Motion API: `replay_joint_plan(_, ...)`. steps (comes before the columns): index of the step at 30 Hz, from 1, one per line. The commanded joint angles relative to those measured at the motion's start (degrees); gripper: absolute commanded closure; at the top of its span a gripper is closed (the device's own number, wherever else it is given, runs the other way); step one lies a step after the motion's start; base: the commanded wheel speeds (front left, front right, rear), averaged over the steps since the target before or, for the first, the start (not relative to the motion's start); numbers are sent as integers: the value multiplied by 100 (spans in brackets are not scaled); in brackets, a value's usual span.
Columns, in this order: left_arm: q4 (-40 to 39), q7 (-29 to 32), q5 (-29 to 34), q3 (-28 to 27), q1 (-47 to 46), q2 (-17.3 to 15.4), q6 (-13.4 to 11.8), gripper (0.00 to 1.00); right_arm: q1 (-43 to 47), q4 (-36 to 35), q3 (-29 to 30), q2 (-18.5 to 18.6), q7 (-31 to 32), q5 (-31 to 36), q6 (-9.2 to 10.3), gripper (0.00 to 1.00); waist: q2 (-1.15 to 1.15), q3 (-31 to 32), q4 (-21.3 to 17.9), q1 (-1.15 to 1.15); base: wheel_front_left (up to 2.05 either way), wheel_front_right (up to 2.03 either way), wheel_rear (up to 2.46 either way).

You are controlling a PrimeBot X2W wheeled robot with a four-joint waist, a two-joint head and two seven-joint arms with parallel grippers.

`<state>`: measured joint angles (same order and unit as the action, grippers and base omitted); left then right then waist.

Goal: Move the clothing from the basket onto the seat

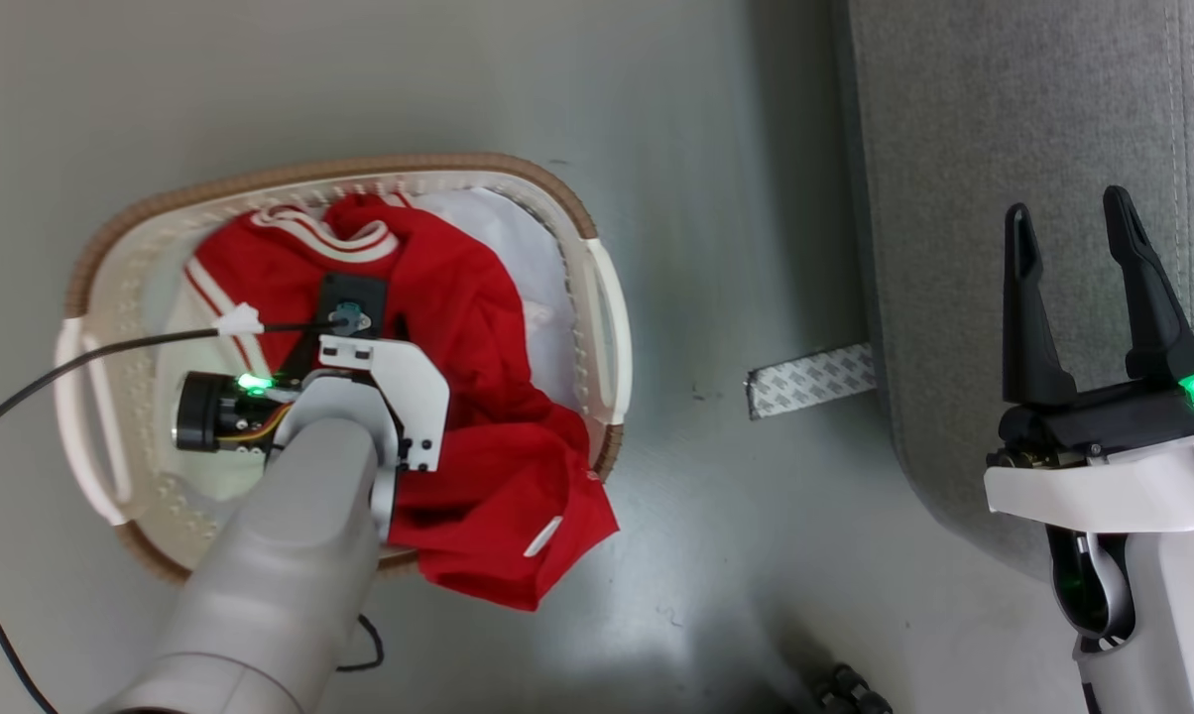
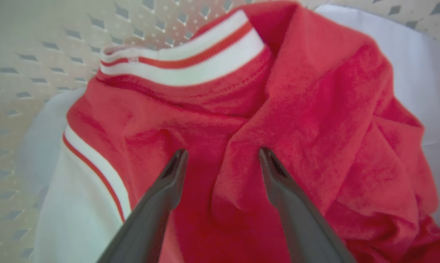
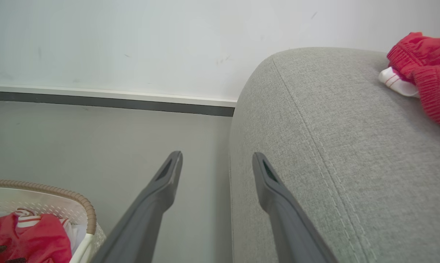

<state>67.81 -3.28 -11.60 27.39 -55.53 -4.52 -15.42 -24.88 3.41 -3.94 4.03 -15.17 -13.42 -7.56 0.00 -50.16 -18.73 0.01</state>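
The floor (image 1: pixel 557 79) is smooth, grey and slightly glossy. It runs to a plain white wall (image 3: pixel 169 44) with a pale and dark skirting band (image 3: pixel 95 100) along its foot.

I count one sofa (image 1: pixel 1004 119), grey fabric with a stitched seam, standing on my right. One basket (image 1: pixel 359 167) sits on the floor to my left, well apart from the sofa. One strip of patterned tape (image 1: pixel 810 380) lies on the floor against the sofa's base, and one black cable (image 1: pixel 81 357) crosses the basket.

There are two red pieces of clothing. The red top (image 1: pixel 458 297) lies in the basket on a white cloth (image 1: pixel 528 248), with one corner spilling over the near rim. The other red garment (image 3: pixel 424 62) lies on the sofa.

My left gripper (image 2: pixel 222 155) is down in the basket, fingers spread with a ridge of the red top between them, not pinched. My right gripper (image 1: pixel 1068 213) is spread wide and holds nothing, at the sofa's edge.
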Motion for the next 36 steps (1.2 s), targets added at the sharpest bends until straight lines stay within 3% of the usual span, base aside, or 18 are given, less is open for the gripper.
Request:
replay_joint_plan(1, 53, 11, 19, 8, -70, -77, -5, 0, -108, -50, -30, -1, 4, -43, 15, 0, 0, -106, -110, -1, 0, 0, 0)
replay_joint_plan(9, 286, 60, 23, 113, -204, -117, 51, 1, -45, -118, -138, -51, 4, -193, 15, 0, 0, -274, -336, -1, 0, 0, 0)
replay_joint_plan(11, 320, 48, 5, 129, -232, -131, 71, 60, -17, -112, -139, -53, 4, -213, 15, 0, 0, -292, -367, -1, 0, 0, 0)
replay_joint_plan(12, 334, 39, 13, 155, -246, -135, 108, 100, -9, -111, -138, -54, 4, -214, 15, 0, 0, -300, -378, -1, 0, 0, 0)
replay_joint_plan(22, 190, -546, -201, 177, -284, 51, 261, 100, 35, -4, 54, 87, 4, -107, 15, 0, 0, 39, -115, -1, 0, 0, 0)
replay_joint_plan(32, -628, -1058, -969, 473, 495, 157, 503, 100, 268, 177, 333, 264, 4, -17, 15, 0, 0, 1330, 622, -1, 0, 0, 0)
replay_joint_plan(36, -1189, -1087, -1445, 865, 946, 155, 383, 100, 468, 278, 417, 325, 4, 36, 15, 0, 0, 1964, 965, -1, 0, 0, 0)
